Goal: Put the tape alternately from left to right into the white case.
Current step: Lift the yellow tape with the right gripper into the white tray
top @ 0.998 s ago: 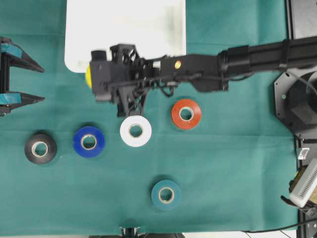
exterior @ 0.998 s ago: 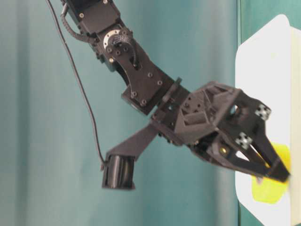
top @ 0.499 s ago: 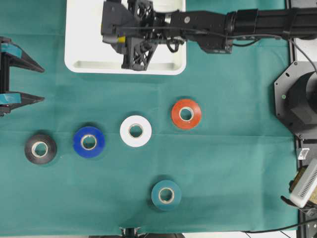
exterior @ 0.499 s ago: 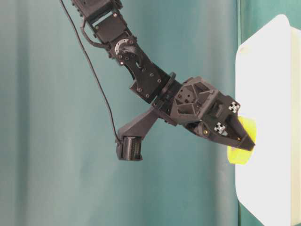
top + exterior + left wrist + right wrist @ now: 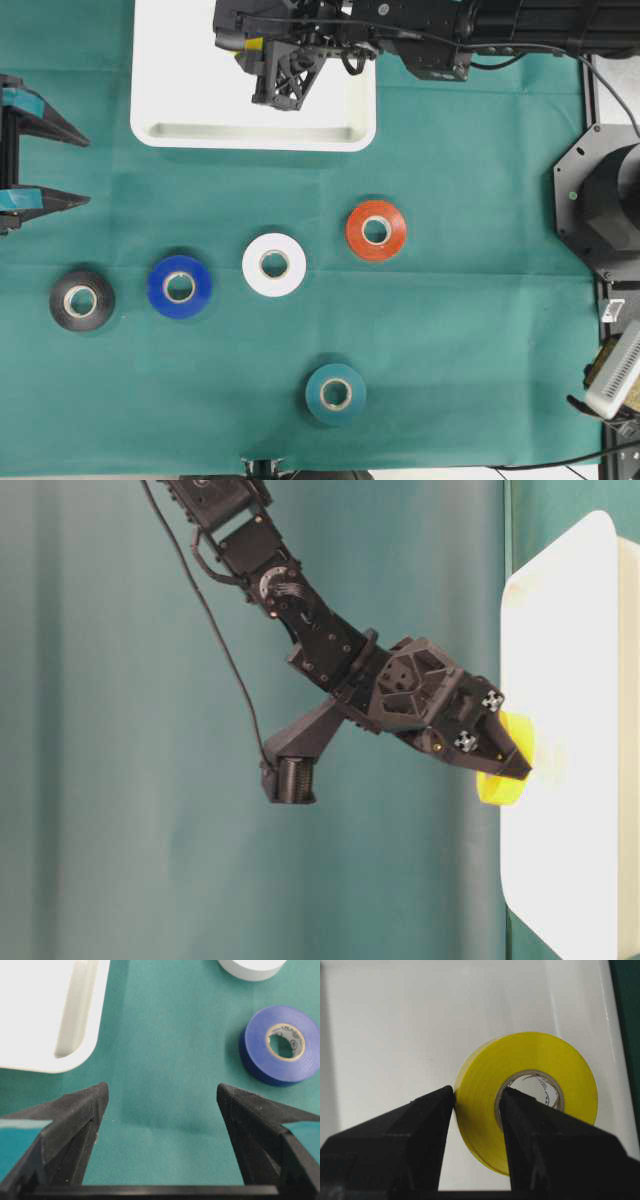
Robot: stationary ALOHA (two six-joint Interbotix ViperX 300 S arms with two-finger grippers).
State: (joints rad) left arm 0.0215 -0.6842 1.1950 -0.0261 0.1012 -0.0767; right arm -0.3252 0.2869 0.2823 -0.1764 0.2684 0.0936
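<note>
Overhead exterior view: six ring-shaped rolls of tape are accounted for, one carried and five lying flat on the green cloth of the tabletop (image 5: 480, 330).
Right end effector (image 5: 477, 1110): it is clamped on the yellow roll of tape with a pale core (image 5: 530, 1095); one finger passes through the core hole and the other presses the outer face, so the roll's wall is pinched and the ring hangs on edge.
Yellow roll, place: in the table-level view it is held at the fingertips over the shallow white rectangular plastic case with rounded corners (image 5: 570, 780); whether it touches the case floor cannot be told. In the overhead view only a yellow sliver shows under the arm.
Reason for the hold: a pinch through the core is judged to keep a small ring from slipping during carriage and to let it drop flat once released.
Left end effector (image 5: 159, 1110): its two fingers stand wide apart and hold nothing; it waits at the left edge of the cloth, near the case corner (image 5: 60, 1025) and the blue roll of tape (image 5: 282, 1045).
Rolls on the cloth: black roll (image 5: 82, 299), blue roll, white roll (image 5: 274, 264) and red-orange roll (image 5: 376, 230) lie roughly in a row; the teal roll (image 5: 335, 393) lies apart, nearer the bottom edge.
Step in hand: placing the first roll in the case is judged to be under way.
Next move: lowering and release are called for; the left side is judged ready for its turn, the rolls being spaced well apart for clear access.
</note>
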